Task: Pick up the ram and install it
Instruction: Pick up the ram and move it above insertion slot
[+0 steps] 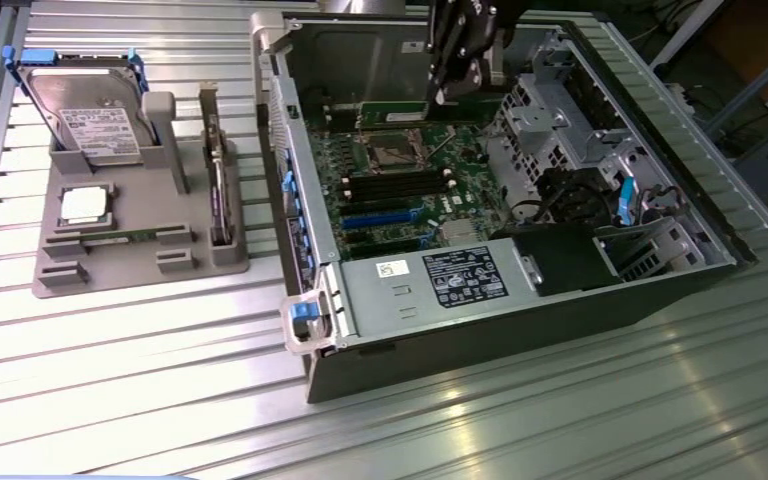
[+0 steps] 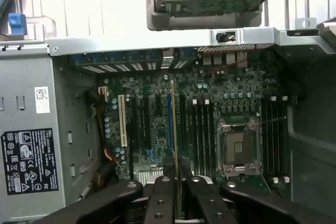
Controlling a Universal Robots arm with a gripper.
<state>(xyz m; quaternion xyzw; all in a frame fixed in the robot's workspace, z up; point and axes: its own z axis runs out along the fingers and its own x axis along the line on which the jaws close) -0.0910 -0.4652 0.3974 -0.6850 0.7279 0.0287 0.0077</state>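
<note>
Gripper nearly closed, fingers clamping a thin edge-on board between them, apparently the ram, motherboard memory slots just beyond the fingertips, inside open computer case.

Glare streaks the ribbed table; the computer case interior is dim.
</note>
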